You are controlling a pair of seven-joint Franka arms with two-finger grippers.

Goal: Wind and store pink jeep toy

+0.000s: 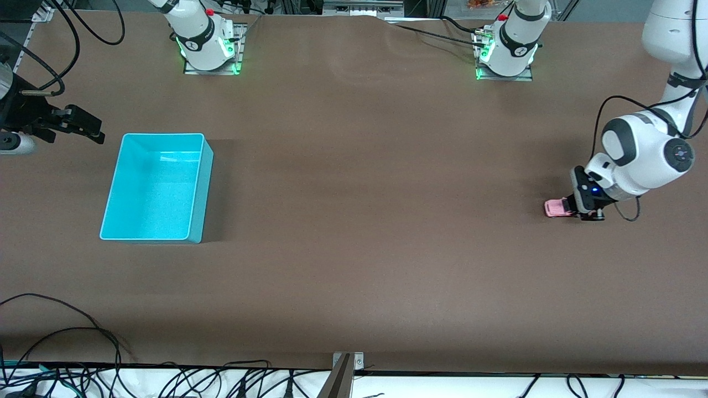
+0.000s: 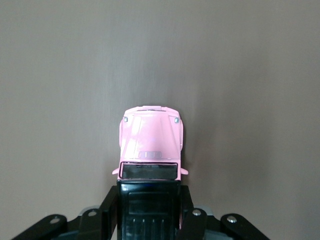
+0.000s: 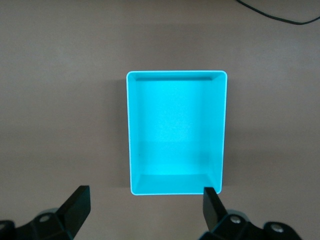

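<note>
Left wrist view: left gripper point(image 2: 148, 207) clamped on the black rear of the pink jeep toy point(image 2: 150, 142), pink bonnet pointing away, wheels apparently down on the table point(image 2: 250, 75). Placed toward the left arm's end of the table, well apart from the cyan bin point(image 1: 156, 187) at the right arm's end. Winding judged in hand: best done by pressing the wheels firmly onto the surface and drawing straight back along the jeep's length, grip kept square to stop it twisting. Right gripper point(image 3: 146, 205) spread wide, waiting in the air beside the empty bin. Surface a plain brown mat, smooth and uncluttered; black cables point(image 1: 66, 342) trailing along the edge nearest the front camera.
</note>
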